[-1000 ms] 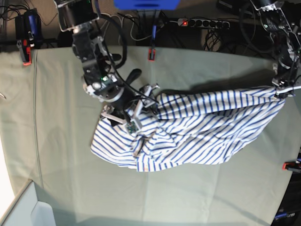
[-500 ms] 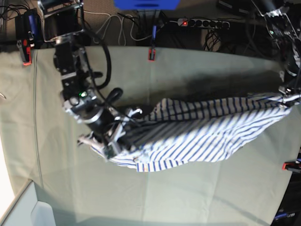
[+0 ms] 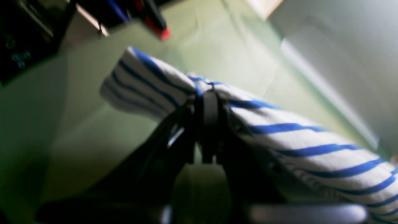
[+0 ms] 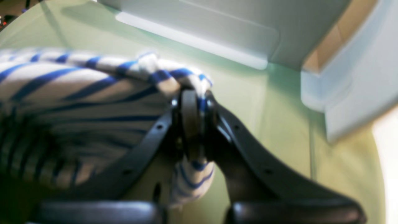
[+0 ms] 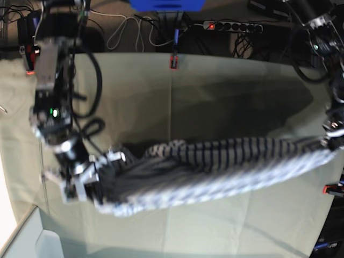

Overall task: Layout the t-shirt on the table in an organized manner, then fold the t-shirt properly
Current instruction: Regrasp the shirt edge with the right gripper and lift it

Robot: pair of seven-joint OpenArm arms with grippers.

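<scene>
T-shirt (image 5: 226,161) hangs stretched between the 2 grippers, a long striped band sagging slightly above the table (image 5: 215,86) and blurred in the base view.

Right gripper (image 4: 194,102) is pressed together on a bunched edge of the shirt: in its wrist view the 2 black fingers (image 4: 189,124) meet with a fold of striped cloth pinched between their tips. A short tail of cloth dangles below the pinch, toward the wrist, and the rest of the shirt runs off to that gripper's left side. In the base view this gripper (image 5: 88,180) sits at the shirt's left end.

Left gripper (image 3: 210,93) is likewise clamped on the cloth. Its fingers (image 3: 210,124) close on a gathered fold at their tips, with a rounded lump of shirt bulging beyond the tips to one side and the main body trailing away on the other. In the base view this gripper (image 5: 332,138) holds the shirt's far right end.

Below both grippers lies the pale green table.
</scene>
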